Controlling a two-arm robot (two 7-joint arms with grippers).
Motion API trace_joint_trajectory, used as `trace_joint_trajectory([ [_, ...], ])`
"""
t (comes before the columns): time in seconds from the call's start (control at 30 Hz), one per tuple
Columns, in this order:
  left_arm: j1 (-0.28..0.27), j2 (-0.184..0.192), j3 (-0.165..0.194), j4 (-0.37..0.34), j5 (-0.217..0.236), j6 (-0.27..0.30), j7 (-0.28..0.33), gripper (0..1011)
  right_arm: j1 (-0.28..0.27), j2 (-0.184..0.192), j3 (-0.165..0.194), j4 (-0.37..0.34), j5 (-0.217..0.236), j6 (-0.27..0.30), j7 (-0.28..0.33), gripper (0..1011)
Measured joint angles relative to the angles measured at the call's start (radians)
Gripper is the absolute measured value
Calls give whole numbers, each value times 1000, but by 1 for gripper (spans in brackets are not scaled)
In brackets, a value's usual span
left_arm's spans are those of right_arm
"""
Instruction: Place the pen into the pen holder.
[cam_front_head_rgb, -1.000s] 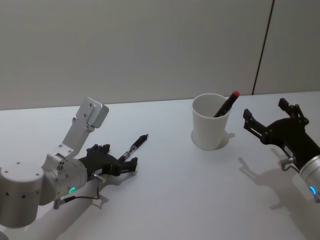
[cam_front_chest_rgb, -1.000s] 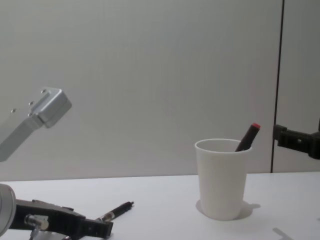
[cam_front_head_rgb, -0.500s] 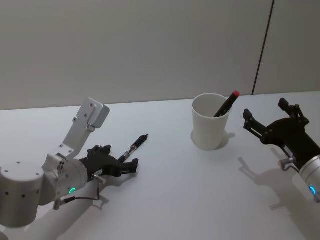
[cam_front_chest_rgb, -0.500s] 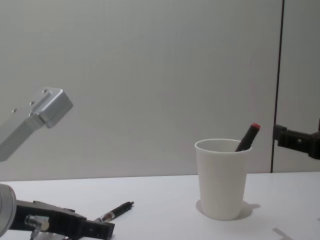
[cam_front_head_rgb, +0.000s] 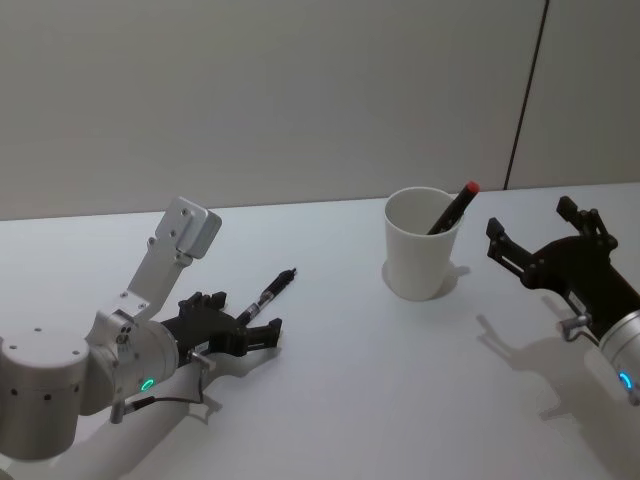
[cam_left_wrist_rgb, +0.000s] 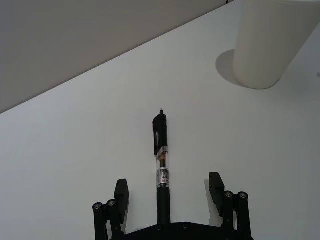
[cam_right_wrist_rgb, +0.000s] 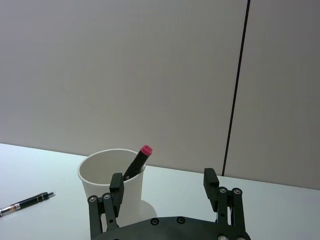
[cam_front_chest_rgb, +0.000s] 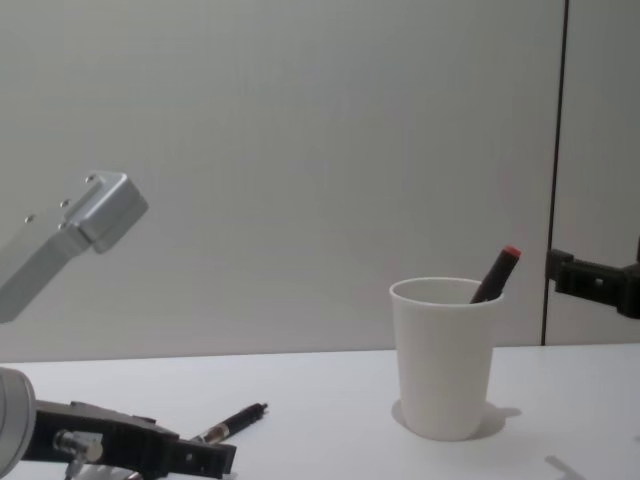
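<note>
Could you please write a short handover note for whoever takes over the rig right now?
Left gripper: open, low over the white table, straddling the rear end of the black pen, not gripping.
Right gripper: open, idle right of the white paper cup.
Done: a red-capped pen stands in the cup.
To do: close on the black pen, lift, drop it in the cup.

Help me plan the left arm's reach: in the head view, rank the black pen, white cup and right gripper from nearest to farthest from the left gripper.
1. Black pen, its end between the fingers of the left gripper.
2. White cup, farther right on the table.
3. Right gripper, past the cup, far right.
</note>
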Motion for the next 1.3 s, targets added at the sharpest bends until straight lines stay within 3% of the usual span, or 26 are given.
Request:
trace_joint_trajectory([
  [1.3, -10, -7, -1, 12, -11, 30, -21, 1001, 0, 0, 0, 0, 0, 0, 0, 1002],
])
